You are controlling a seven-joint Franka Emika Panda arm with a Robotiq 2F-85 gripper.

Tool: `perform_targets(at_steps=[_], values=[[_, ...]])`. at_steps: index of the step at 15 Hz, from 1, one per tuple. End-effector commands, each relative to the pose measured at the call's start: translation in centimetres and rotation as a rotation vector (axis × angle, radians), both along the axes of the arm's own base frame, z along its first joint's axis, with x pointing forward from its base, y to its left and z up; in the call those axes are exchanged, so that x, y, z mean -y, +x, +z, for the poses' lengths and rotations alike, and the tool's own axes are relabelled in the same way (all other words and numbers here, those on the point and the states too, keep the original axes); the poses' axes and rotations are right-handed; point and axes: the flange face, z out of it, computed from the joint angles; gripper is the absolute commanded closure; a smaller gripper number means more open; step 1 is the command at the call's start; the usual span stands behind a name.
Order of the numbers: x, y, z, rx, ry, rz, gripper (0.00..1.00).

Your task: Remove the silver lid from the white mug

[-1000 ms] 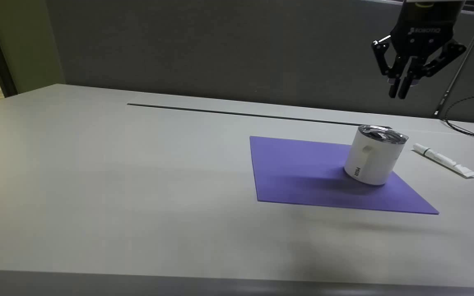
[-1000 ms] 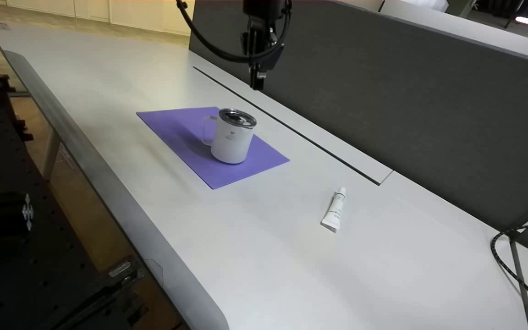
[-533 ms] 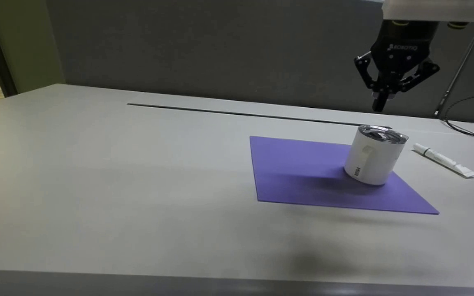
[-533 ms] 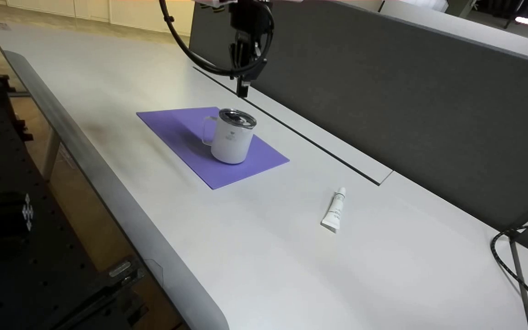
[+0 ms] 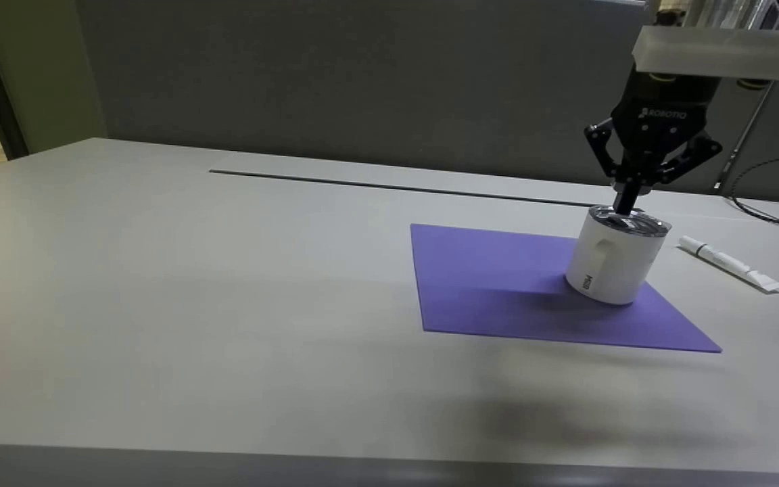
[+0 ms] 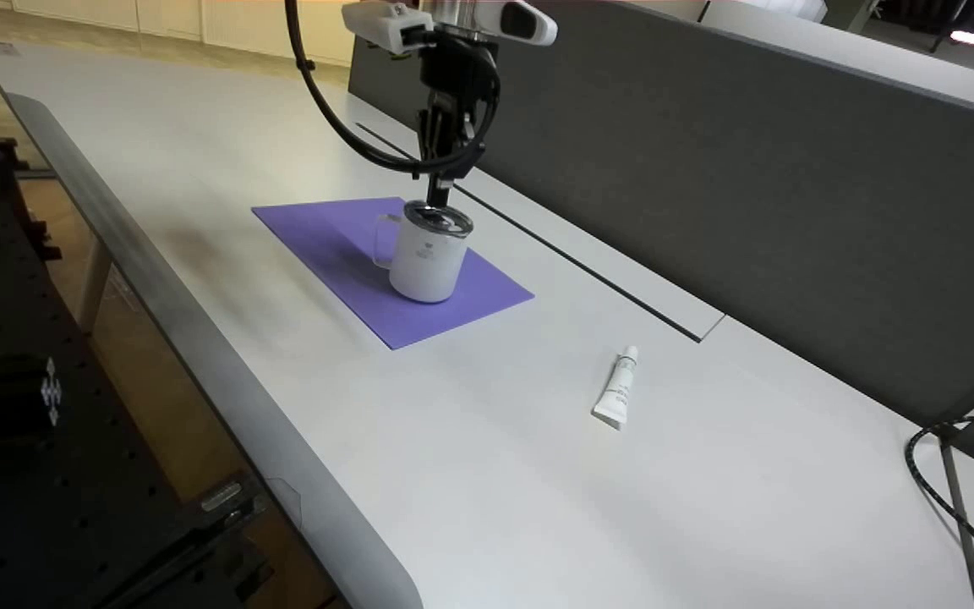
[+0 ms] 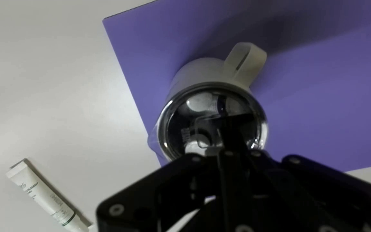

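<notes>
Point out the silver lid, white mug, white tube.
Silver lid (image 7: 201, 119): wrist view, dark top face.
White mug (image 6: 424, 269): in an exterior view, side wall.
White tube (image 6: 619, 387): in an exterior view, mid-body.

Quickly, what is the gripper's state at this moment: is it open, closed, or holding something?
Gripper: closed, holding nothing that shows; its tips are at the lid, contact unclear.

Below the jaws lies a purple rectangular mat (image 5: 494, 287) on a pale grey bench (image 6: 538, 507). Well apart from them lies a slim white squeeze tube (image 6: 617, 389); farther off, a black speckled cable (image 6: 909, 458). Behind the jaws stands a dark grey panel (image 5: 335, 81).
</notes>
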Motion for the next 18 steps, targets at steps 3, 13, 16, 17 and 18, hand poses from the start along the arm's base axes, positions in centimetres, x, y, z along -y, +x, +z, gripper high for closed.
perform_targets(at_steps=[3,13,16,17,18], values=[[-0.1,0.1,-0.5,0.015,0.033,0.023,1.00],[0.3,0.0,-1.3,0.003,0.044,0.044,1.00],[0.6,-0.1,-1.5,-0.005,0.039,0.043,1.00],[0.8,-0.1,-1.5,-0.005,0.037,0.040,1.00],[1.0,-0.1,-1.4,-0.004,0.036,0.037,1.00]])
